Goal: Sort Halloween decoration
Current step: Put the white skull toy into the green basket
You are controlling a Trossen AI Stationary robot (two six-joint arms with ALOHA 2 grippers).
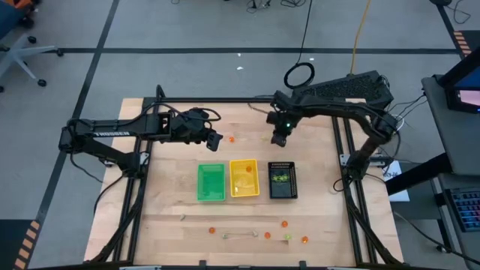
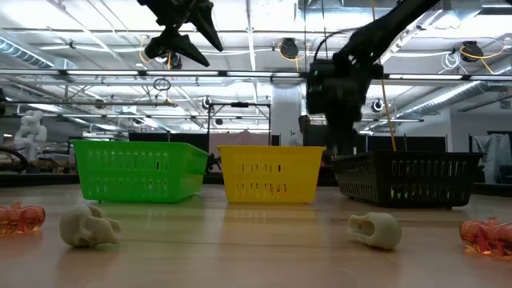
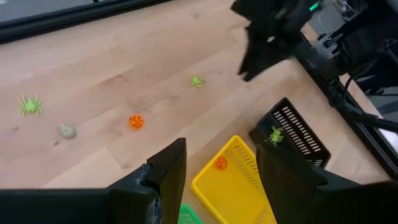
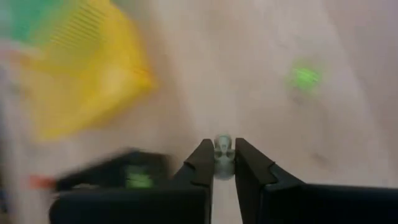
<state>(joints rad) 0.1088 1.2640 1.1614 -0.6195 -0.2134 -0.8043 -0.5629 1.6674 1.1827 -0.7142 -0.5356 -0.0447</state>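
Observation:
My right gripper is shut on a tiny pale whitish-grey trinket, above the table's far side beyond the black tray. My left gripper hangs open and empty above the far side, beyond the green tray. Loose on the wood there lie two yellow-green spiders, an orange trinket and a grey one. The yellow tray holds an orange piece. A green spider lies in the black tray. My right gripper pinches the pale trinket between its two fingertips. Its top shows just past the tips. The fingers slant down toward the table from the far right. The trinket is lifted clear of the wood.
The three trays stand side by side mid-table. Near the front edge lie more trinkets: two pale skulls, orange pieces and a yellow-green one. Black frame rails run along the table's sides.

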